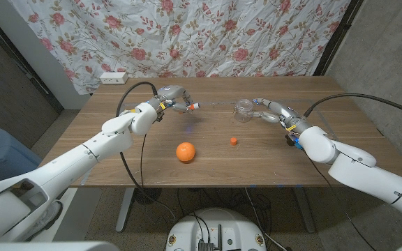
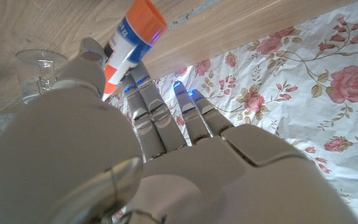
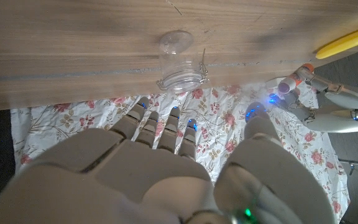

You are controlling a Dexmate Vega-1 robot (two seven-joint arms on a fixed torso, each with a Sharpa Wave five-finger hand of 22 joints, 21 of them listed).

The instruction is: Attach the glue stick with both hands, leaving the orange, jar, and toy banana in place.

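The left hand (image 1: 171, 97) is raised over the far left part of the wooden table (image 1: 271, 164) and grips the glue stick (image 1: 191, 107) — the left wrist view shows the white-and-blue tube with its orange end (image 2: 132, 36) pinched between the thumb and the fingers, sticking out past the fingertips. In the right wrist view the same hand appears beyond the table's far edge with the stick in it, near the toy banana (image 3: 347, 42), a yellow strip lying on the wood by a corner. The right hand (image 1: 272, 111) is over the far right part of the table with its fingers apart and nothing in them, reaching toward the clear jar (image 1: 243, 107), which stands near the far edge just beside the fingertips; whether they touch the glass cannot be told. A small orange cap (image 1: 234, 141) lies on the table near the middle, and the orange (image 1: 185, 151) sits to its left, nearer the front edge — well apart from both hands.
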